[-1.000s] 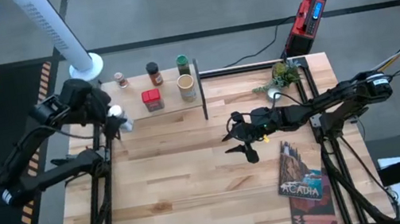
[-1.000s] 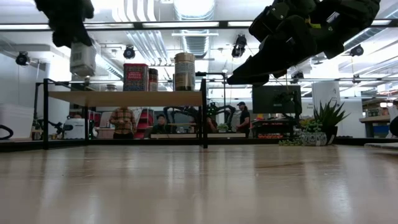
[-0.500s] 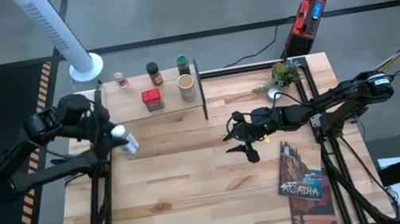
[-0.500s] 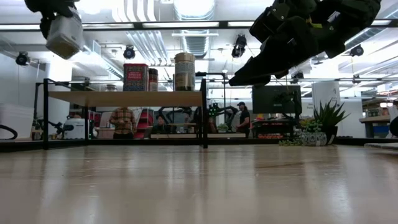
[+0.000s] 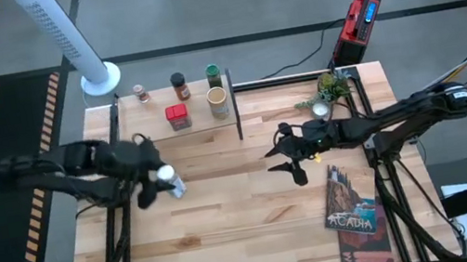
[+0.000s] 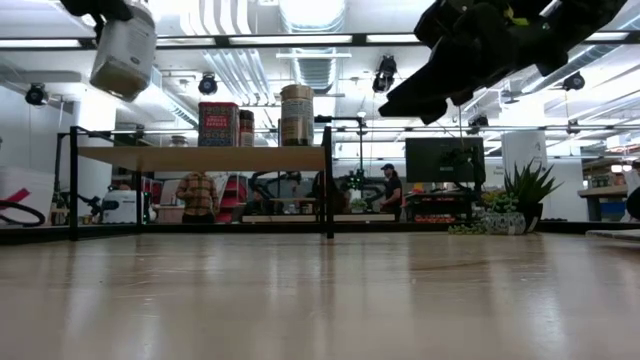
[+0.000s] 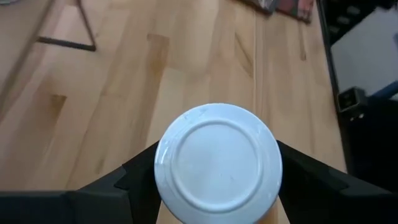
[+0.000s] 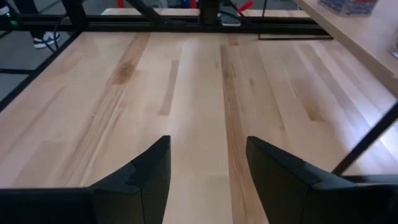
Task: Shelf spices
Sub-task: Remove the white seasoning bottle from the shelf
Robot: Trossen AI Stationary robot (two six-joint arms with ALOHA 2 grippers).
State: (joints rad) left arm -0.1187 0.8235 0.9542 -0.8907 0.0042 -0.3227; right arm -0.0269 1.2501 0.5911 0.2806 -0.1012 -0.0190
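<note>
On the light wood counter (image 5: 247, 213), a book (image 5: 354, 200) read "ACADIA". The left pincer (image 5: 163, 182) pinched the white-capped clear jar (image 5: 168, 181) at the shelf's (image 5: 194, 118) six o'clock. The right pincer (image 5: 287, 157) hung spread.

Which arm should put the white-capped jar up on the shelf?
The left one. Its tool already grips the white-capped jar, lifted near the shelf. The right tool hangs open and empty, farther off.
</note>
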